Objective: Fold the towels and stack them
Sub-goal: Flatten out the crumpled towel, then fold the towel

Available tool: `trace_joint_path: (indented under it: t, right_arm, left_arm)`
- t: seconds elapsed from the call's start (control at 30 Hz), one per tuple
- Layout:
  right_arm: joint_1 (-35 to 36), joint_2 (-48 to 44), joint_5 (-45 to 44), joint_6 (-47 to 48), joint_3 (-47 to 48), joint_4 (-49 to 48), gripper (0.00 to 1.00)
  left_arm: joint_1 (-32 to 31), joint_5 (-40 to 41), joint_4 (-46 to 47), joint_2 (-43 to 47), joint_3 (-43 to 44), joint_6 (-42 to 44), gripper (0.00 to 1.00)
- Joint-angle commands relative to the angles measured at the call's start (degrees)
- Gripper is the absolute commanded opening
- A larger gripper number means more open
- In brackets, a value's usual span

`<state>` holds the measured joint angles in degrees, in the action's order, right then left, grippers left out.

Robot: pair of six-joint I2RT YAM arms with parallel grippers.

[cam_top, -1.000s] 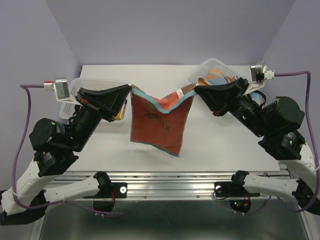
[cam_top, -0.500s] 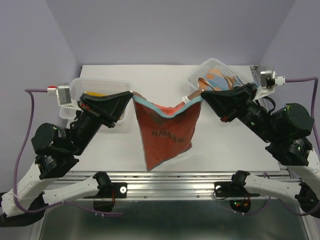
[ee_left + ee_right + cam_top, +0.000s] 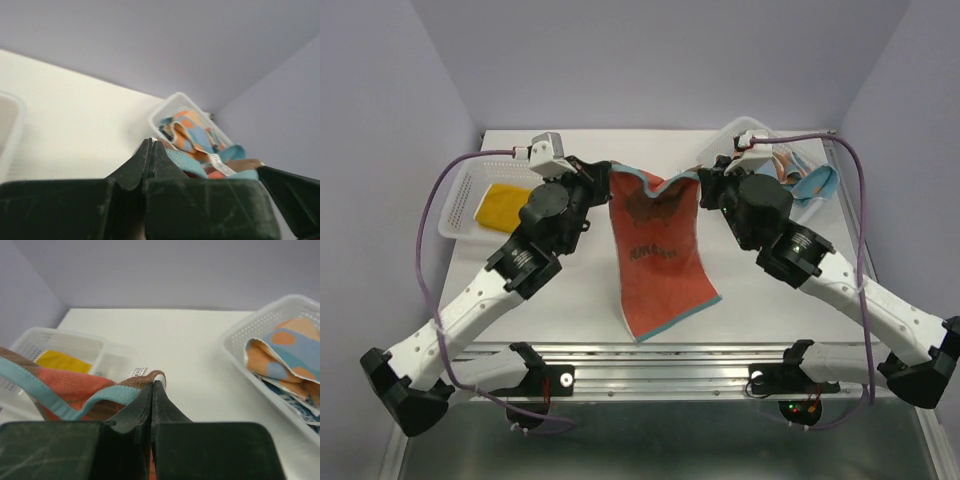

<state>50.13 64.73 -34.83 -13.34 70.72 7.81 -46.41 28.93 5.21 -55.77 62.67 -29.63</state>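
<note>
From above, the orange-red towel (image 3: 655, 255) is held over the table's (image 3: 570, 300) middle, narrower than half a second ago, both wrists swung inward. One upper corner each is pinched by the left gripper (image 3: 605, 178) and the right gripper (image 3: 705, 180). Two perforated white baskets are counted: the left basket (image 3: 460, 200) with a mustard towel (image 3: 500, 205), the right basket (image 3: 740, 128) with a dotted pastel towel (image 3: 810, 180). In the left wrist view, then the right, fingers are seen pressed together on the teal-edged cloth.

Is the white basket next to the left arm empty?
No, a mustard yellow towel lies flat inside the left basket in the top view.
</note>
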Motion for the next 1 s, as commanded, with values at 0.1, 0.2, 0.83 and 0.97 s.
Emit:
trace_joint_path:
  t: [0.1, 0.2, 0.83, 0.97]
  right_arm:
    - [-11.1, 8.99, 3.62, -0.89, -1.82, -14.22, 0.01]
    - [-16.01, 14.52, 9.14, -2.65, -0.59, -16.06, 0.01]
    - [-28.16, 30.99, 30.34, -2.83, 5.05, -16.17, 0.01]
    - [-28.16, 27.83, 30.52, -5.37, 1.62, -12.66, 0.01]
  left_arm:
    - [13.44, -10.37, 12.44, -11.01, -0.36, 2.71, 0.0]
    - [17.14, -13.8, 13.69, -17.06, 2.62, 4.05, 0.0]
    - [25.85, -24.62, 13.24, -33.8, 6.5, 1.33, 0.0]
    - [25.85, -25.94, 13.07, -29.85, -0.68, -0.42, 0.0]
